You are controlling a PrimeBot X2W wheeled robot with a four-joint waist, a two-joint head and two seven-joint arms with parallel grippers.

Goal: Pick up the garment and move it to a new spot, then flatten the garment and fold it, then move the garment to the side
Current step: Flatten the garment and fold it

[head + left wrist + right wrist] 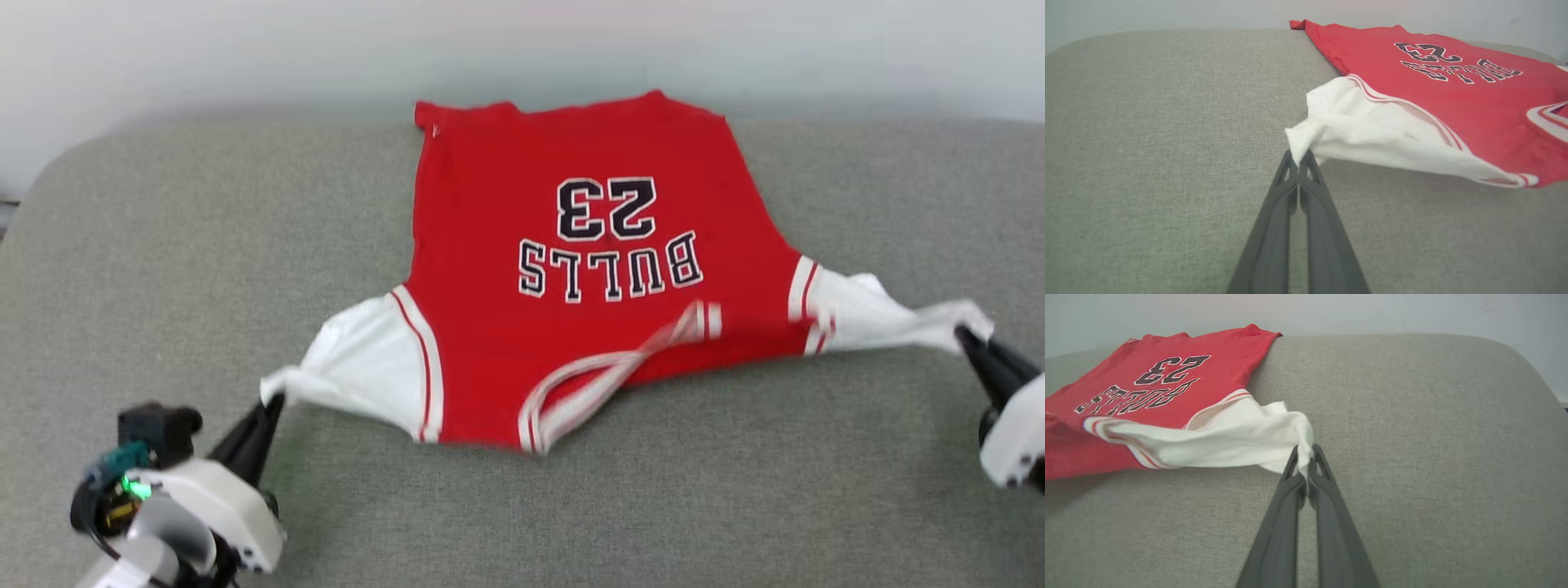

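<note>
The garment (571, 245), a red jersey with white sleeves and black-and-white lettering, lies spread on the grey cushion with its collar toward me. My left gripper (273, 400) is shut on the tip of the near-left white sleeve, pulling it taut and slightly off the surface. In the left wrist view the left gripper (1299, 155) pinches the bunched sleeve of the garment (1372, 130). My right gripper (963, 333) is shut on the right sleeve's tip; the right wrist view shows that gripper (1305, 451) clamping white cloth of the garment (1229, 437).
The grey cushion (163, 245) spans the scene, with a rounded far-left corner and a pale wall (522, 41) behind. The garment's hem reaches the cushion's back edge. Bare fabric lies left, right and in front of the jersey.
</note>
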